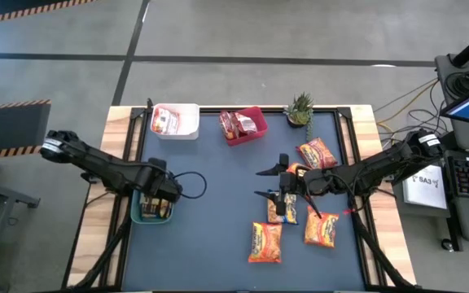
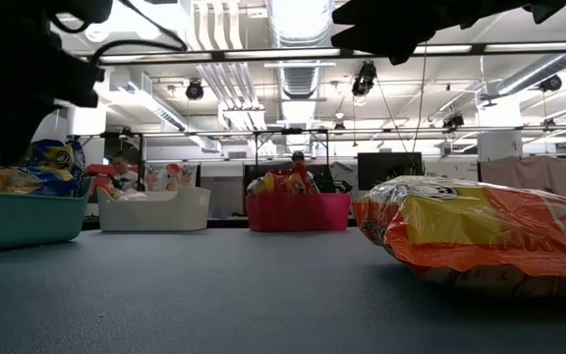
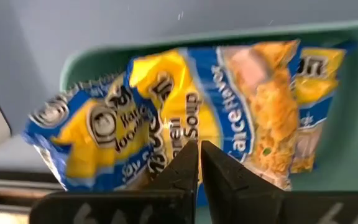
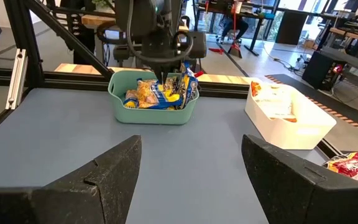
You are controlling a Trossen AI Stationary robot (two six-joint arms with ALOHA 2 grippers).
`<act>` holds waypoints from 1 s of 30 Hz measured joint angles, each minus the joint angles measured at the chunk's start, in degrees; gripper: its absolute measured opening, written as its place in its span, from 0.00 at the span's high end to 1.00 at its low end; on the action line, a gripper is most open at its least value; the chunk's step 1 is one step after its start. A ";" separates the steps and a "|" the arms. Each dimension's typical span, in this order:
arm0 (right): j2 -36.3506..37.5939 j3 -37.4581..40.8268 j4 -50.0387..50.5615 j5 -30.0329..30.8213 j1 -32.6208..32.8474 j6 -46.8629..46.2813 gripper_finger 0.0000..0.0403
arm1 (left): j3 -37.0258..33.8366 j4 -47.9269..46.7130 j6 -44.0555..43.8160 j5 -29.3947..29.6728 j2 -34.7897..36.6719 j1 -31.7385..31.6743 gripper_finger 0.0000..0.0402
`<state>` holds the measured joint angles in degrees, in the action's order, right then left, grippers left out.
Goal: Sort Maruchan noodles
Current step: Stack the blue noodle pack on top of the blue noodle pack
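Sorting midpoint: left tool (image 1: 163,203), jaws pressed together and empty, hovers over the green bin (image 1: 136,213) at 9 o'clock; right tool (image 1: 277,184), spread wide, stands nearer the loose noodle packets (image 1: 265,242), lying toward 6 o'clock on the surface (image 1: 210,212), long axes running 12-to-6

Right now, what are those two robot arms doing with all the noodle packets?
They're sorting ramen packets by colour into bins. The left gripper hangs over the green bin, fingers shut and holding nothing, above the yellow-blue packets in it. The right gripper waits open mid-table, near orange packets on the table. The white bin and the red bin at the far edge hold packets too.
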<state>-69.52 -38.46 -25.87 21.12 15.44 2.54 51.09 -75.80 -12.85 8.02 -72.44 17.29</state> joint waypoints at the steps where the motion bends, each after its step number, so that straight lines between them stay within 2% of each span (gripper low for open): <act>1: 0.00 0.00 0.02 0.00 0.00 -0.04 0.34 | -0.47 -0.05 -0.62 0.00 0.00 0.07 0.99; 3: 0.00 0.00 0.02 0.00 0.00 0.00 0.34 | -1.11 0.13 -1.81 -0.49 0.00 0.10 1.00; 9: 0.00 0.00 0.00 0.02 0.00 0.00 0.34 | -2.41 2.58 -3.87 -8.12 0.00 0.19 1.00; 14: 0.00 0.00 0.00 0.00 0.00 0.00 0.34 | -3.10 5.07 -5.26 -9.44 0.00 0.27 1.00; 18: 0.00 0.00 0.00 0.00 0.00 0.00 0.34 | -2.53 4.65 -5.29 -13.56 0.00 0.30 1.00; 22: 0.00 0.00 0.00 0.00 0.00 0.00 0.34 | -1.71 1.11 -6.97 -13.66 0.00 0.32 1.00; 30: 0.00 0.00 0.00 0.00 0.00 0.00 0.34 | -2.91 1.67 -8.91 -13.62 -0.10 0.32 1.00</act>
<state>-69.52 -38.46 -25.87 21.12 15.44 2.55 48.18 -74.13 -21.76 -5.61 -72.55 17.61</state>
